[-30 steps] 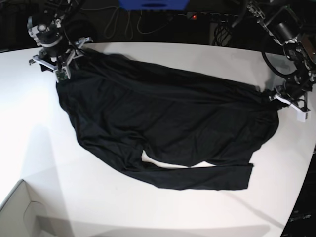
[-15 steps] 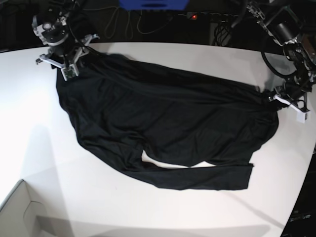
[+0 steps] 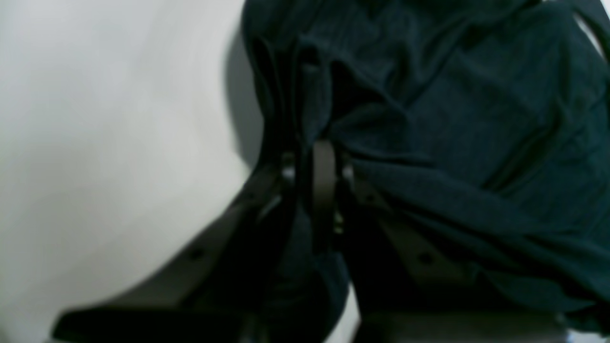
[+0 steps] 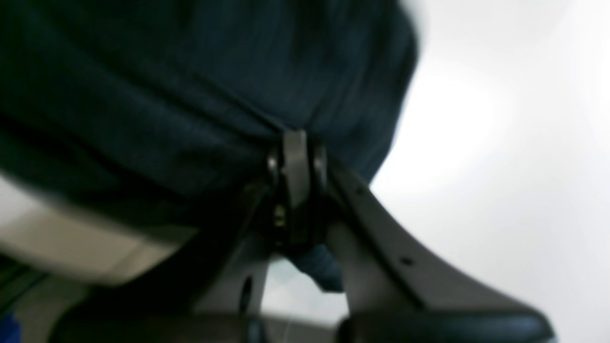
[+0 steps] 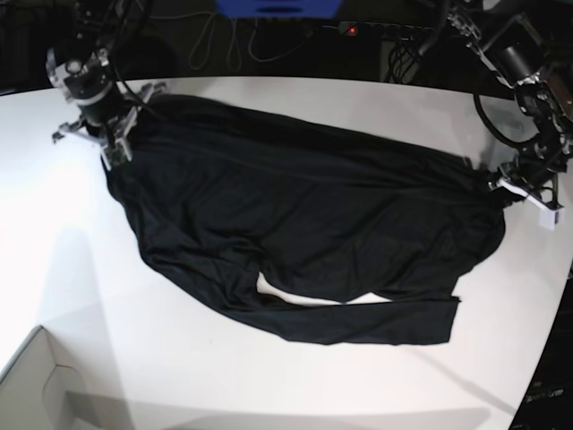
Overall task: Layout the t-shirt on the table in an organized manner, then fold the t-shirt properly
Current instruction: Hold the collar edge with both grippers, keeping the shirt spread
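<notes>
The black t-shirt (image 5: 304, 224) lies spread across the white table (image 5: 72, 269), one long sleeve (image 5: 358, 322) folded along its near edge. In the base view my right gripper (image 5: 115, 148) is at the shirt's far-left corner. The right wrist view shows that gripper (image 4: 295, 157) shut on a bunch of the dark cloth (image 4: 190, 95). At the shirt's right end my left gripper (image 5: 501, 186) pinches the cloth too. In the left wrist view the left gripper (image 3: 317, 171) is shut on a gathered fold of the fabric (image 3: 452, 119).
A white box corner (image 5: 36, 385) sits at the near left. Cables and a blue object (image 5: 277, 9) lie beyond the table's far edge. The table's curved edge (image 5: 551, 340) runs close to my left gripper on the right.
My right gripper has gone from open to shut on the shirt's far-left corner and shifted slightly left. The left gripper has kept its hold at the right end.
</notes>
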You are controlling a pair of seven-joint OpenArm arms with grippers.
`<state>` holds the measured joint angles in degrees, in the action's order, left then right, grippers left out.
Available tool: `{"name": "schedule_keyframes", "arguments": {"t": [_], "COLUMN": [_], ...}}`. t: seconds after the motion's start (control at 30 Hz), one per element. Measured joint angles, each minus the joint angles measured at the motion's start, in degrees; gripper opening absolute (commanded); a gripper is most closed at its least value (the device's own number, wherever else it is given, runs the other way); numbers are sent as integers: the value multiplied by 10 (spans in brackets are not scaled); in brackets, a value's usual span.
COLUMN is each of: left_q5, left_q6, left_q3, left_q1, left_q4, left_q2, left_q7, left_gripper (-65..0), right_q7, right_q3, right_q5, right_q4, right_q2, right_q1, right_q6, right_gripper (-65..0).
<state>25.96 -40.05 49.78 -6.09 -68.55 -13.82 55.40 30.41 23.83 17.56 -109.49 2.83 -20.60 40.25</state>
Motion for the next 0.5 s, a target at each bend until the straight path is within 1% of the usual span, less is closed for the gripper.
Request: {"name": "schedule_keyframes", "arguments": {"t": [0.17,0.3,0.4,0.5], "left_q5": [0,0,0,0], "left_q6": [0,0,0,0], "left_q3": [0,-2,-3,-3], "left_q1": [0,-9,-11,-11], "left_q4": [-1,-1,-1,-1], "left_q2": [-1,-2,-1,-1], "left_q7": [0,0,0,0], "left_gripper": [-650,-650,-650,-650], "right_q7": [0,0,1,1], "right_q3": [1,0,0,1], "right_q5": [0,1,4,5], "right_q4": [7,81,113,107], "right_q2": [0,0,0,0], "right_q1": [32,57,61,60], "right_q6": [0,0,0,0], "right_gripper": [-650,-650,-650,-650]}}
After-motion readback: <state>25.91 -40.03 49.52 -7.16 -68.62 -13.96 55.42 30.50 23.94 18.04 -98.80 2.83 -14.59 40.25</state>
